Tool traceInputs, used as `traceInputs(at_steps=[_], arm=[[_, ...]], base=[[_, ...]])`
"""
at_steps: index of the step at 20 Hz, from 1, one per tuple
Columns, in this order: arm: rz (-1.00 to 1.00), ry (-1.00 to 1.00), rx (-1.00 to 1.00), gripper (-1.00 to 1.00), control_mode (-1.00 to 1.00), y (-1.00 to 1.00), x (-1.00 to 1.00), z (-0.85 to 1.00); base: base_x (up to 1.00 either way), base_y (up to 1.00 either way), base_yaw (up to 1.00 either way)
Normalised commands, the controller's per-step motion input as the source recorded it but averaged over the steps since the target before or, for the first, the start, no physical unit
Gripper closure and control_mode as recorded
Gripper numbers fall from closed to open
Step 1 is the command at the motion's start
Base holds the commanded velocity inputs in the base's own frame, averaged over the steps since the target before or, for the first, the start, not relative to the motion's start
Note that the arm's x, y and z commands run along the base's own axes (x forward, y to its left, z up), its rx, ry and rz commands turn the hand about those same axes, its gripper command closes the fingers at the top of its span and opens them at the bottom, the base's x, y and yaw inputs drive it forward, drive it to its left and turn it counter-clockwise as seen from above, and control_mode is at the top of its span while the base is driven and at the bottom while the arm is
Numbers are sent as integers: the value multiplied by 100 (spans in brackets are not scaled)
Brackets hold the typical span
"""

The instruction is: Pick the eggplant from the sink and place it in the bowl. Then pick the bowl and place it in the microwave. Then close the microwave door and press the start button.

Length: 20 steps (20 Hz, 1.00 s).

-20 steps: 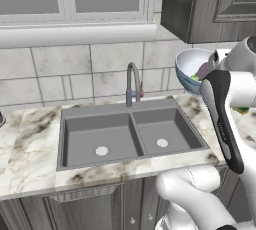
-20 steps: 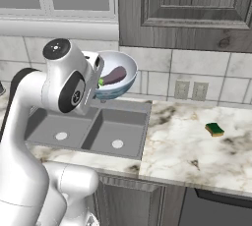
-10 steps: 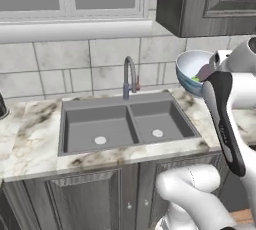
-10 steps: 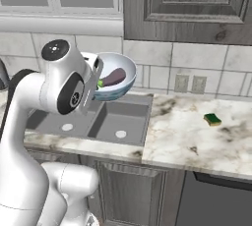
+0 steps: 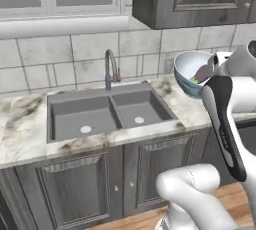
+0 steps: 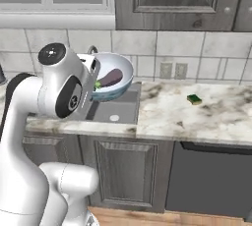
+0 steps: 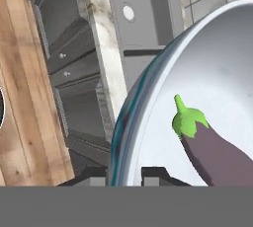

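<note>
Gripper (image 7: 123, 174): I am seeing its two dark finger tips at the bottom centre of the hand view, sitting either side of the bowl's rim and clamping it.
Bowl (image 6: 115, 75): I am carrying it in the air, tilted, at the centre left of the right base view; in the left base view it is showing at the centre right (image 5: 192, 71), hanging over the counter edge just right of the sink.
Eggplant (image 7: 212, 147): it is lying inside the bowl, resting on the pale inner wall, green cap pointing toward the upper left of the hand view; from the right base view I am seeing it as a dark shape in the bowl (image 6: 110, 77).
Sink (image 5: 107, 114): it is sitting at the centre left of the left base view, both basins showing pale drains, faucet (image 5: 111, 69) rising behind.
Counter (image 6: 197, 117): marbled top, running across the right half of the right base view.
Sponge (image 6: 194, 99): a small green block, lying on the counter, well apart from the bowl.
Microwave: I cannot tell where it is.
</note>
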Motion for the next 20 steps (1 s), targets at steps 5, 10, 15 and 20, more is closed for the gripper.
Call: traceInputs(at_steps=[5,10,15,20], arm=[[0,0,0,100,100,0,0,0],[0,0,0,100,100,0,0,0],[0,0,0,100,100,0,0,0],[0,0,0,100,100,0,0,0]], base=[[0,0,-89],[-10,-1,-84],[-20,-10,-79],[-17,-9,-79]])
